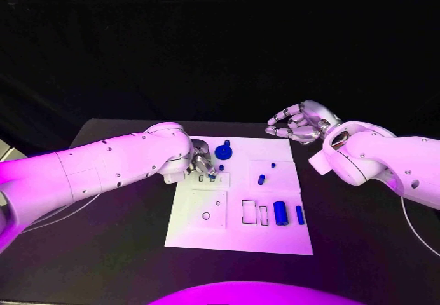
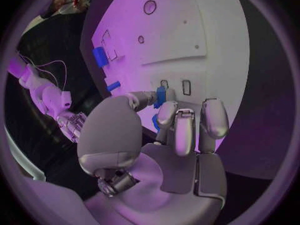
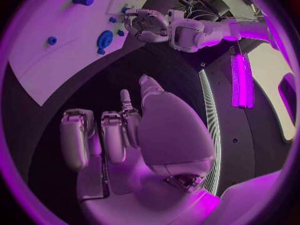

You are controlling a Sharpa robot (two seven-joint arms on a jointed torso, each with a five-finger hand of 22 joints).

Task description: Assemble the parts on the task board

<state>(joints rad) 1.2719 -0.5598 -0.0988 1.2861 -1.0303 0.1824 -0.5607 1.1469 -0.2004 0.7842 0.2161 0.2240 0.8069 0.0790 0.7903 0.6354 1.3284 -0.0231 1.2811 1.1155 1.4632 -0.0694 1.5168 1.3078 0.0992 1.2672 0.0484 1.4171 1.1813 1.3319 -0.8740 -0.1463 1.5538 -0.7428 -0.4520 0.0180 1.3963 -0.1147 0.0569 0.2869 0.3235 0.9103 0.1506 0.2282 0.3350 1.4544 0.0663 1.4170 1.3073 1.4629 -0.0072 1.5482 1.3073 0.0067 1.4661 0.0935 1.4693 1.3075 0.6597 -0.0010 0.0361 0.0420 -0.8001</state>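
Left hand [image 2: 164, 135] pinching upright blue part [image 2: 160, 96]

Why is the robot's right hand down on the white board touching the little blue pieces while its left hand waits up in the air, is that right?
Not quite: the hands are swapped. The head view shows the left hand down on the task board at a small blue part, while the right hand hangs off the board's far right corner, holding nothing.
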